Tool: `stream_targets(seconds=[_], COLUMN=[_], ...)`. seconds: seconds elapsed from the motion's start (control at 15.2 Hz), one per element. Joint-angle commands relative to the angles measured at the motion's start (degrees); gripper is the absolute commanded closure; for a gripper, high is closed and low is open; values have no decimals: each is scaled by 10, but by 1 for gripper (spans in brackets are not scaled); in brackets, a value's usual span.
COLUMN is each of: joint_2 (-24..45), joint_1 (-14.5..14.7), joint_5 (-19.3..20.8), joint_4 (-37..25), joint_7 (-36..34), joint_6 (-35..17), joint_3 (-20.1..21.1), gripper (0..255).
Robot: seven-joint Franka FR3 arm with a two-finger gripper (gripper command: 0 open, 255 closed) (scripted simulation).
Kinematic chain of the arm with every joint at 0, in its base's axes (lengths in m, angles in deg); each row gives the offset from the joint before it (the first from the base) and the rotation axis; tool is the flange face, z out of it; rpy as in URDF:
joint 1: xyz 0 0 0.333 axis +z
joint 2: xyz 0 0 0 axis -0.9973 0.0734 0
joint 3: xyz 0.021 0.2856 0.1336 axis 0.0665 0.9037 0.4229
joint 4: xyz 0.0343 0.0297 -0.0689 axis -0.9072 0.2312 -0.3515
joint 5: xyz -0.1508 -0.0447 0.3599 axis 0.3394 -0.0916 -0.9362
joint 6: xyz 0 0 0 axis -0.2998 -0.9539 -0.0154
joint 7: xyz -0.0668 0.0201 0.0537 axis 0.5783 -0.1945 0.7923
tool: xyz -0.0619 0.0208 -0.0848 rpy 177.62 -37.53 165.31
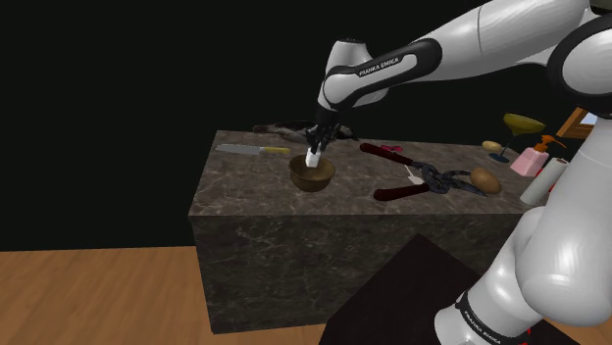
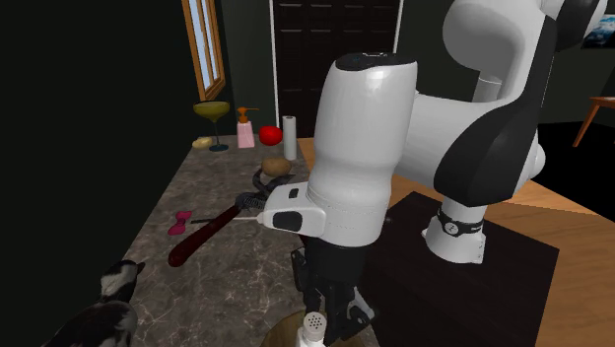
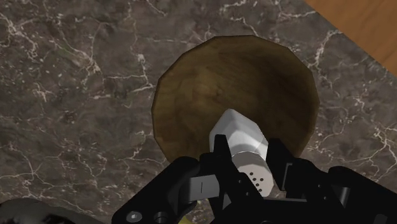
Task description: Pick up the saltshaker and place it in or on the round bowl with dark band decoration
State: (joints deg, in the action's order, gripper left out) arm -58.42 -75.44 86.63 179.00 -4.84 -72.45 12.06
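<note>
Saltshaker (image 1: 313,157), white with a perforated top, is clamped between the two black fingers of the gripper (image 1: 315,149), its lower end hanging over the hollow of the brown round bowl (image 1: 313,176). Whether it touches the inside cannot be told. In the wrist view the shaker (image 3: 245,143) lies within the bowl's rim (image 3: 172,76), nearer the side of the rim next to the gripper (image 3: 248,154). The bowl stands on a dark marbled counter (image 1: 255,191), away from its front and back edges. Bare marble lies on the shoulder view's left of the bowl, up to a knife (image 1: 250,149) near the back edge. On that view's right, a tool with dark red handles (image 1: 392,192) and a potato (image 1: 484,179) crowd the surface. In the wrist view the counter's edge runs near the bowl, with wooden floor (image 3: 372,32) beyond it. A black area (image 1: 118,98) spreads behind the counter.
</note>
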Motion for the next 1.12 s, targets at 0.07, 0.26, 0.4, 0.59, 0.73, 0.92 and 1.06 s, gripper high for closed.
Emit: stream_targets(seconds=[0.07, 0.26, 0.4, 0.59, 0.73, 0.92, 1.06], joint_2=[1, 1, 1, 1, -10, -37, -37], joint_1=[0, 0, 0, 0, 1, 2, 2], joint_5=[0, 0, 0, 0, 2, 9, 9], joint_4=[1, 1, 1, 1, -5, -26, -26], joint_7=[0, 0, 0, 0, -1, -6, -6], joint_6=[-2, -2, -2, -2, 15, 63, 63], joint_3=[0, 0, 0, 0, 0, 0, 0], gripper=[255, 255, 0, 0, 0, 0, 0])
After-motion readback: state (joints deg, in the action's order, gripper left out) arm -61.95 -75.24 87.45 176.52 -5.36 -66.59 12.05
